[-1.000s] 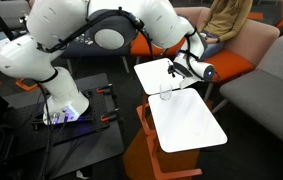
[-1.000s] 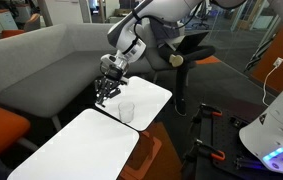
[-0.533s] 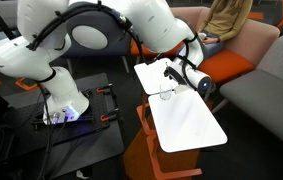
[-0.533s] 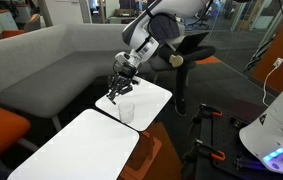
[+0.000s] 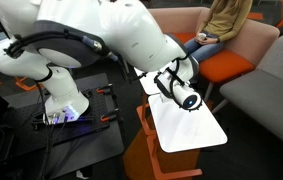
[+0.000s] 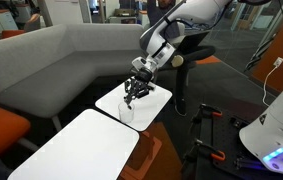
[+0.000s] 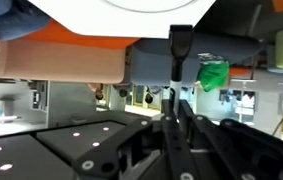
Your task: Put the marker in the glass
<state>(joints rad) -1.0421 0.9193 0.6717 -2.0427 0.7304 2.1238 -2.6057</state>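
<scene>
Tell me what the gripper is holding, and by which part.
The gripper holds the marker, pinched near one end; the rest sticks out free in the wrist view.

Your marker [image 7: 178,52] is a thin, dark stick that stands upright in the wrist view, pinched between the fingers of the gripper [image 7: 177,100] with its upper end sticking out. Your glass [image 6: 127,113] is small, clear and upright, and it stands on the white tabletop [image 6: 157,100] near the edge that meets the neighbouring top. In that exterior view the marker is too small to make out, and it is held close above the glass.
</scene>
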